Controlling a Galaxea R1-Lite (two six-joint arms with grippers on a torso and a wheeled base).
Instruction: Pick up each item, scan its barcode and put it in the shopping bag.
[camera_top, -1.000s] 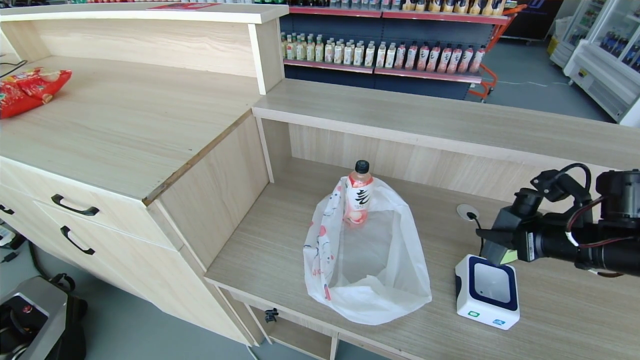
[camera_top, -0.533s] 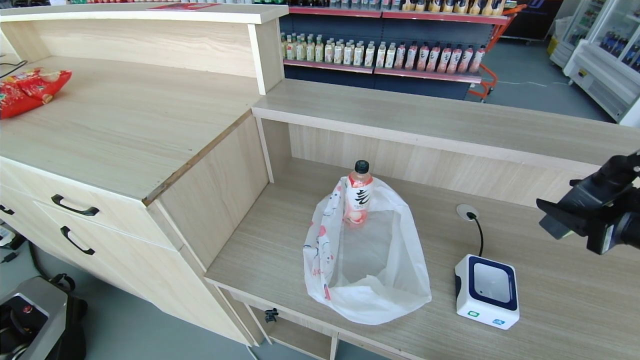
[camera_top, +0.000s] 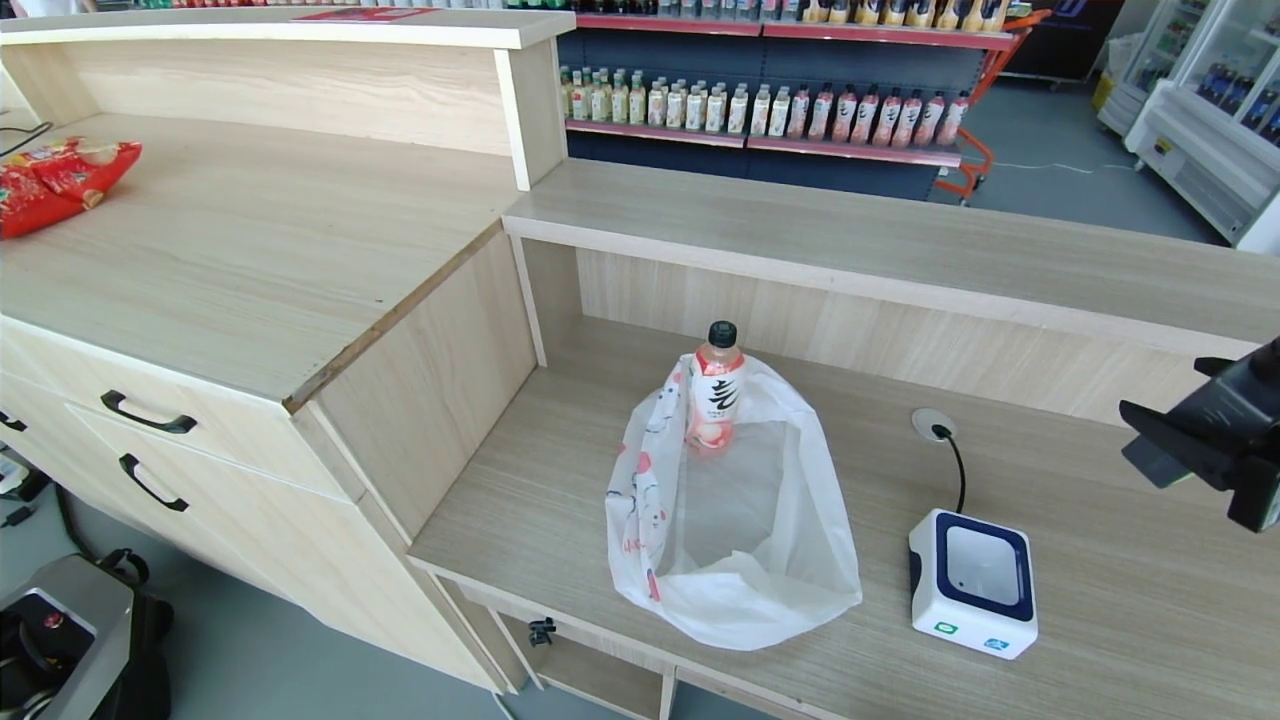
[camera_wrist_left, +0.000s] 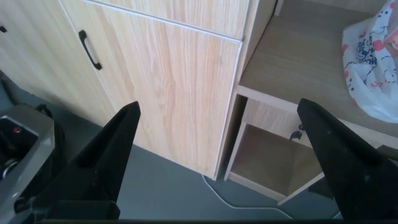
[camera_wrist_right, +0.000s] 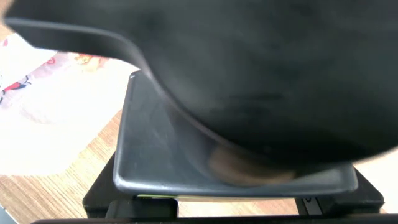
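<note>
- The left pincer (camera_wrist_left: 217, 109) is open, its two black fingers (camera_wrist_left: 102, 155) spread wide apart. It is held well above table height in front of the light wood cabinet (camera_wrist_left: 180, 81), with grey floor under it.
- The right pincer (camera_top: 1150, 445) is raised above the table (camera_top: 1100, 620), off to the right of the scanner (camera_top: 973, 583) and apart from it. It is partly open, most likely holding something. A grey flat face with a thin green edge shows at its tip, but what that is cannot be made out.
- The scanner is a white box with a dark blue frame round its window. It sits on the table just right of the shopping bag (camera_top: 735, 540), and its black cable (camera_top: 958, 470) runs back to a round hole in the tabletop.
- The shopping bag is white with red print and lies slumped on the table, its mouth open.
- A pink bottle (camera_top: 716, 395) with a black cap stands upright at the far side of the bag's mouth, apparently inside it.
- A red snack packet (camera_top: 55, 180) lies on the higher part of the table, far to the left and well apart from the bag.
- Store shelves (camera_top: 760, 105) lined with bottles stand behind the table.
</note>
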